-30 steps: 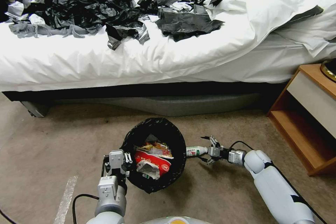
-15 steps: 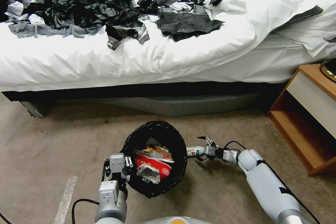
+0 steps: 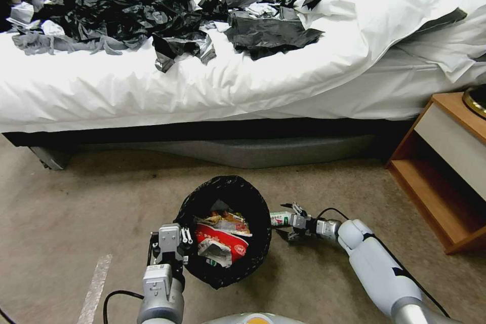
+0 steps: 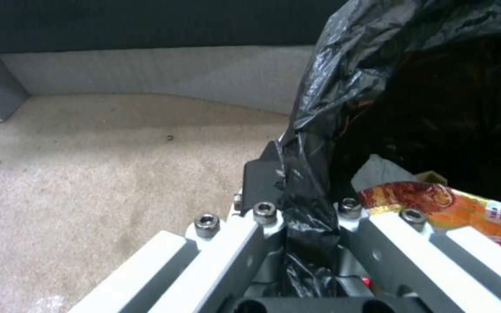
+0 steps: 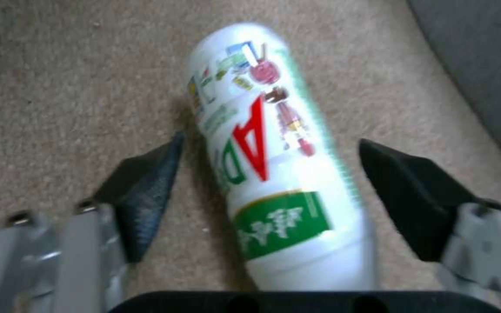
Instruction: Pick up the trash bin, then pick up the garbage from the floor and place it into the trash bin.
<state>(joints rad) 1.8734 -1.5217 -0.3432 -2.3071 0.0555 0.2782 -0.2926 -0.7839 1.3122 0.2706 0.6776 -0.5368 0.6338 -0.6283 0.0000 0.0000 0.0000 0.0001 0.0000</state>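
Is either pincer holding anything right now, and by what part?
Left pincer is shut on the trash bin at its bag-covered near rim. Right pincer is open around the small white bottle on the carpet, holding nothing.

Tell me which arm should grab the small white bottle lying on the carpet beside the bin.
Right. The right gripper is open with the white bottle lying between its fingers, while the left gripper is shut on the trash bin rim.
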